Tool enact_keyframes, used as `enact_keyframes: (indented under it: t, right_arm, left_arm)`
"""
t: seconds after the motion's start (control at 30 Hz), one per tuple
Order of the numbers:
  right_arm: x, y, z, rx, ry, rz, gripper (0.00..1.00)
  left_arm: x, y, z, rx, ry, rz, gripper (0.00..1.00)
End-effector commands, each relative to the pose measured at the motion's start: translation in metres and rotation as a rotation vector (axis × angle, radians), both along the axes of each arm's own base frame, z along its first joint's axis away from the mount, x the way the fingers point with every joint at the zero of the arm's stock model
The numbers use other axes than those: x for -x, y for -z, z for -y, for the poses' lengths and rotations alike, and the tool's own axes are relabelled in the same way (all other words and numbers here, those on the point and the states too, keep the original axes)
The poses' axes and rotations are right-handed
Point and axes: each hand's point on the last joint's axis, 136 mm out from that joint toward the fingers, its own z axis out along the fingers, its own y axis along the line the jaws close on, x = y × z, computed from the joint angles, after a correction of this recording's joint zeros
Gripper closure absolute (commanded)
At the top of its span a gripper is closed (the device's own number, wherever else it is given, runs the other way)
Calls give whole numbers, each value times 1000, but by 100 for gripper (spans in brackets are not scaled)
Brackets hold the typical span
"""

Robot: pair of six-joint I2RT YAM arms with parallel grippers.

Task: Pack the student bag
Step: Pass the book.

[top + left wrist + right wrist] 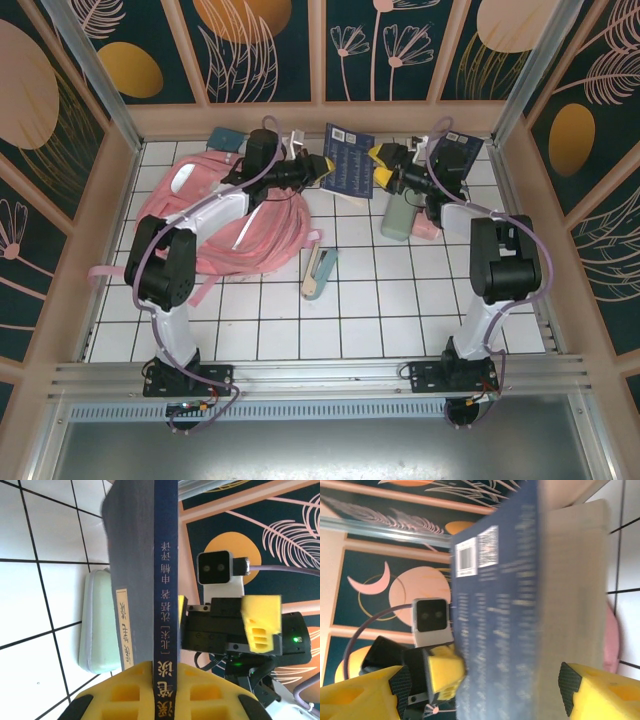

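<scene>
Located the student bag (pixel 265 245) at 9 to 10 o'clock on the worktop (pixel 400 300), lying slack and flat, with the left arm stretched across it. Cannot tell the state of its opening.

Found the left claw (pixel 320 165) at 12 o'clock, pinched narrow on the spine end of a navy book (pixel 350 165). Confirmed on the left wrist view: spine running straight out from between the yellow fingers.

Found the right claw (pixel 383 172) at 1 o'clock, just beside the book's other edge. Spread wide, straddling the book with a clear gap on at least one side. Gripping nothing, judging by the right wrist view.

Noted a mint-green case (pixel 397 218) at 2 o'clock, near the book, and a pale green and beige item (pixel 320 272) near centre, at 4 o'clock from the bag.

Risks, as judged:
- Single narrow pinch at one end of a broad book: likely to pivot or slide under its own weight during any swing toward the bag.
- Wide right fingers either side of the cover: liable to clip it on withdrawal and twist it out of the pinch.
- Slack fabric, opening unconfirmed: liable to snag a book corner and shove the bag instead of admitting the book.
- Left arm high over the bag: liable to drag the fabric along if lowered.
</scene>
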Motion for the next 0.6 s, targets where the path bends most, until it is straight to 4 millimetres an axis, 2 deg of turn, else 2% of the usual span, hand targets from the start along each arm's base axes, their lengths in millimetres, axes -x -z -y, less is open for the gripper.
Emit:
enact_keyframes:
  t: [0.0,0.2,0.37,0.57]
  right_arm:
    - [13,-19,-10,-8,-79,75,20]
    - [16,0,-22,32,-99,37,18]
    - [23,-9,-38,-13,-152,56,18]
    - [28,-26,-42,-78,-180,83,21]
  left_arm:
    - [4,-54,-5,84,-21,128,100]
    - [11,-74,-9,121,-34,159,100]
    - [16,-86,-10,175,-26,169,100]
    - [18,-76,-10,153,-23,153,100]
